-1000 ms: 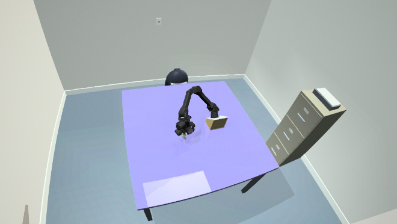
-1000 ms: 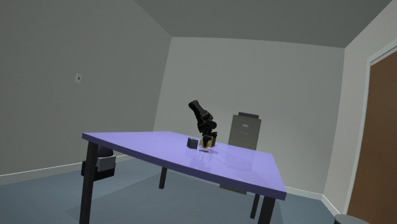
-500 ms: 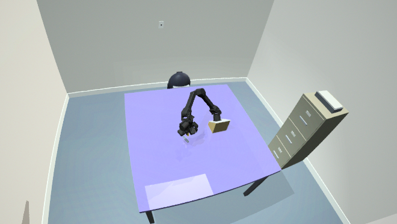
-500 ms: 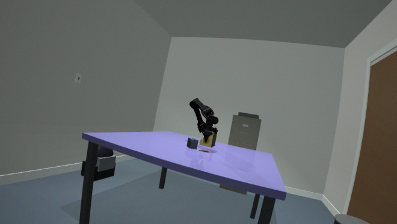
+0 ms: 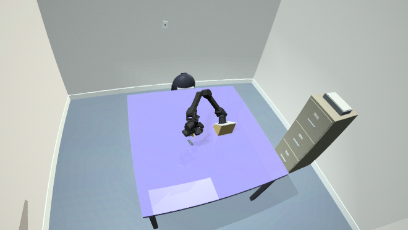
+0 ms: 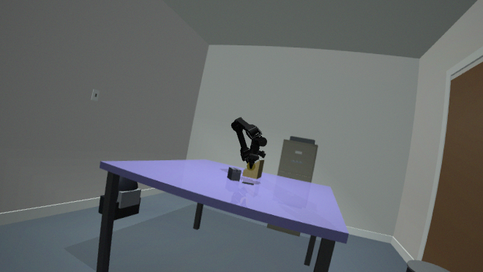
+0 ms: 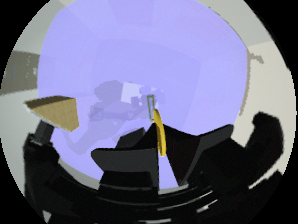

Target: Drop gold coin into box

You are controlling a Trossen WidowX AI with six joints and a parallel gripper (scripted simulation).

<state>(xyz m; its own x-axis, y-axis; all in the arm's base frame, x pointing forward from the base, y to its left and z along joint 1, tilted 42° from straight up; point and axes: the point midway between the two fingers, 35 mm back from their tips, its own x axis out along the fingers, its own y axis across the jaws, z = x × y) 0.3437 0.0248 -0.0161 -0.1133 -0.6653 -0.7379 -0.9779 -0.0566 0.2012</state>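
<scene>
My gripper point(image 5: 193, 133) point(image 6: 251, 165) point(image 7: 156, 125) is shut on the gold coin point(image 5: 193, 135) point(image 6: 248, 167) point(image 7: 160, 131). The coin is on edge between the fingertips and sticks out past them, raised above the table. The dark-green holder point(image 5: 190, 142) point(image 6: 248, 183) point(image 7: 148, 109) lies empty on the table below the coin, a thin rectangular outline in the wrist view. The dark grey box point(image 6: 234, 174) stands on the table to the left of the gripper in the exterior view. The top view does not show it, probably because the arm hides it. Its slot cannot be made out.
A tan block point(image 5: 225, 129) point(image 6: 259, 170) point(image 7: 65, 113) stands at the arm's base. The purple table point(image 5: 173, 161) point(image 6: 176, 179) carries everything. A pale rectangle point(image 5: 185, 195) shows near the table's front edge. A filing cabinet point(image 5: 304, 131) point(image 6: 298, 157) stands beyond the table's side.
</scene>
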